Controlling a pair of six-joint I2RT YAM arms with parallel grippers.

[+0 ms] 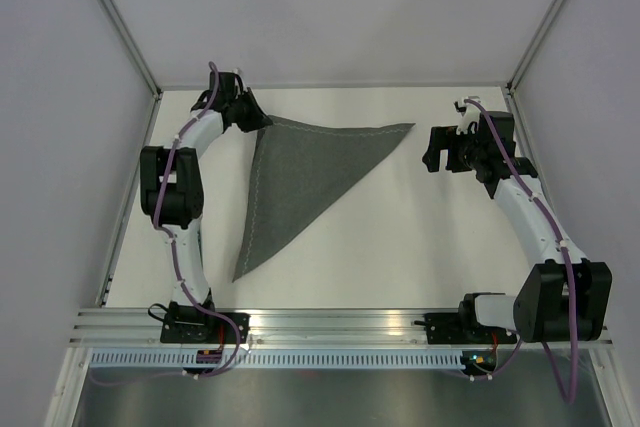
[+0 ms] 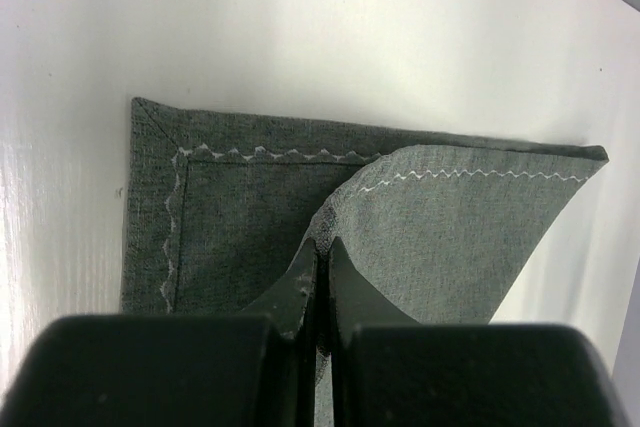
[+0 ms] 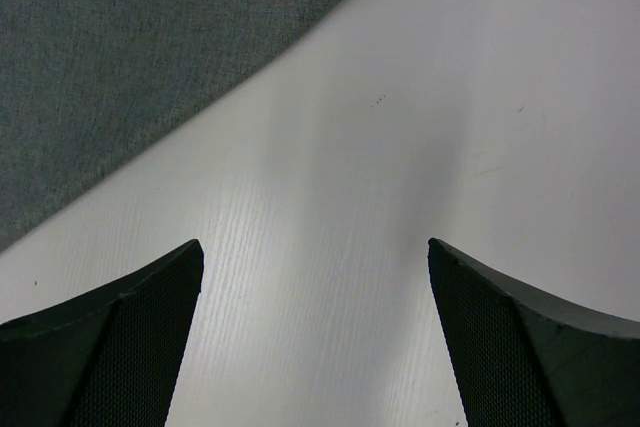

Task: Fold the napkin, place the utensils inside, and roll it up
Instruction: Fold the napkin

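While the woven grey napkin [image 1: 300, 182] lies as a flat triangle w/ zigzag-stitched hem on the white bench [image 1: 420, 247], left end effector [image 2: 322, 247] pinches its far-left corner, right end effector [image 3: 314, 243] gapes wide nearby.

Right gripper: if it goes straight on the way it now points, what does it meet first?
Probably the white table: only table shows between the open fingers of the right gripper. The dark grey fabric napkin lies further ahead, to one side; depth is unclear.
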